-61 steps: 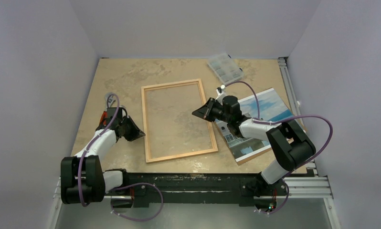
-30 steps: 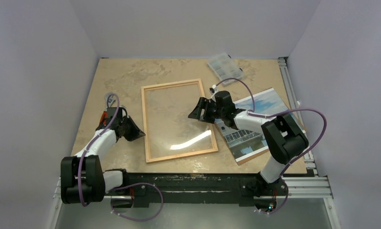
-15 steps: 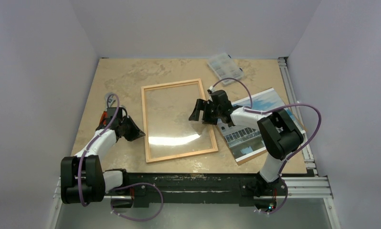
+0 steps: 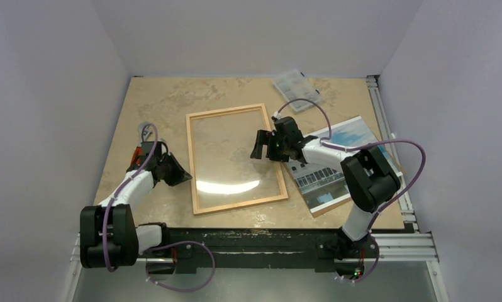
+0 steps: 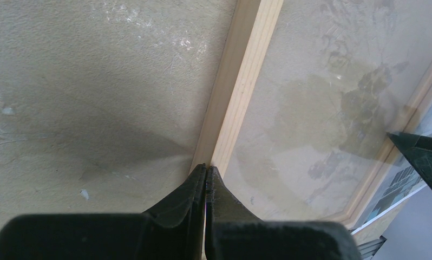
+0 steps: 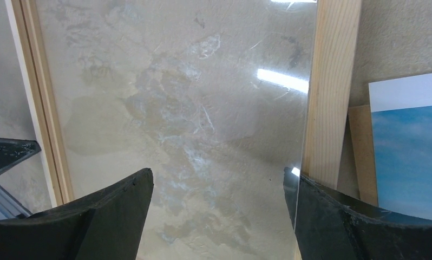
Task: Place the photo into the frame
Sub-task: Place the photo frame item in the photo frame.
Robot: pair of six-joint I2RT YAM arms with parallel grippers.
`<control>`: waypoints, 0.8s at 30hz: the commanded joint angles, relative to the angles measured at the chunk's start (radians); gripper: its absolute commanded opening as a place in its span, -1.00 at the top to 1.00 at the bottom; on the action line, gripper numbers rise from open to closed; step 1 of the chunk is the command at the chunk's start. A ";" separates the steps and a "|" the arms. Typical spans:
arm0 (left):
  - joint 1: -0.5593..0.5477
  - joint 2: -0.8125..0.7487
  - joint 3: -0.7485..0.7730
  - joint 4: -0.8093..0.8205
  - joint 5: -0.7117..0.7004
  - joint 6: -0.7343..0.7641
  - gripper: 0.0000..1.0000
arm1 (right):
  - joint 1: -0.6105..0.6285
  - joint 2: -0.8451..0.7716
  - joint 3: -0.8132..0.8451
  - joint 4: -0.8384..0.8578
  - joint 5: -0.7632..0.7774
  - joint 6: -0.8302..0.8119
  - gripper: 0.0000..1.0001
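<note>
Pale walls [image 4: 248, 31] close in a beige table [image 4: 160, 100]; at its centre the frame [image 4: 225, 111] lies flat, pane [image 4: 233, 151] in it; the photo [image 4: 324, 182] lies face up at the frame's 3 o'clock, skewed, on a brown board [image 6: 361, 146], not yet in; a clear box [image 4: 296, 89] sits at 1 o'clock. Right gripper [image 4: 264, 148] hangs over the frame's 3 o'clock rail, jaws wide apart, one finger under the pane's raised edge; left gripper [image 4: 184, 178] is at the 8 o'clock rail, tips pressed together, holding nothing.

Risks, as I judge them: the print lies flush on the board, so a pinch at its edge could take the board too, or crease the paper; a drag across the rail could shove the frame, which seems braced from one side only; dropped askew, a corner would ride up on the wood.

Top view alone gives the whole layout, the box and both arms; right wrist alone shows the board's sliver between rail and photo, and the finger under the pane's edge; left wrist alone shows the closed tips right at the rail, touching or just above I cannot tell.
</note>
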 commanded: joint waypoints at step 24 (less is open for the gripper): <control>-0.017 0.001 -0.006 -0.020 -0.037 0.017 0.94 | -0.015 -0.138 0.082 -0.215 0.159 -0.071 -0.82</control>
